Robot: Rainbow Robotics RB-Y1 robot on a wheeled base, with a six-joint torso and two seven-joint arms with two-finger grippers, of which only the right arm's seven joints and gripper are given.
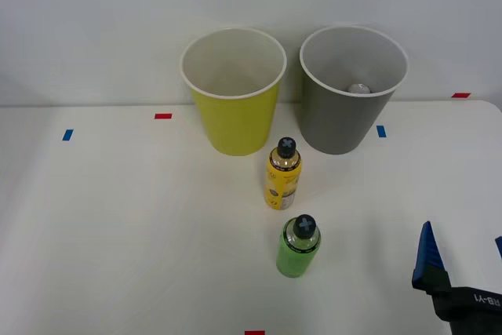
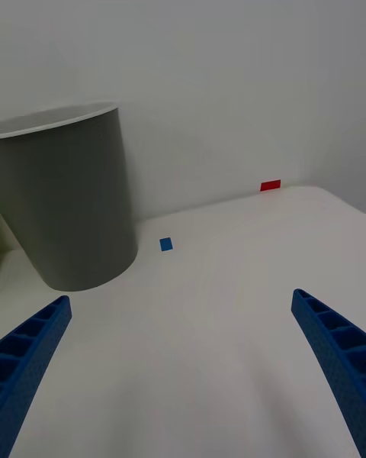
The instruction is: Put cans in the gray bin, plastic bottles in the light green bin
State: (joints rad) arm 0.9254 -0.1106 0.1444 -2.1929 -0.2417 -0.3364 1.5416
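The light green bin (image 1: 235,125) and the gray bin (image 1: 342,125) stand side by side at the back of the white table. Inside the gray bin lies a can (image 1: 359,89), of which just the silver top shows. Two black-capped plastic bottles stand upright in front of the bins: a yellow-labelled one (image 1: 283,178) and, nearer to me, a bright green one (image 1: 297,250). My right gripper (image 1: 463,253) hovers open and empty at the front right, well right of the green bottle. In the right wrist view the gripper (image 2: 180,298) faces the bare table and wall right of the gray bin (image 2: 72,198).
Small red tape marks (image 1: 163,116) and blue tape marks (image 1: 381,131) dot the tabletop. A pale wall rises right behind the bins. The table's right edge (image 1: 496,115) runs near the gripper.
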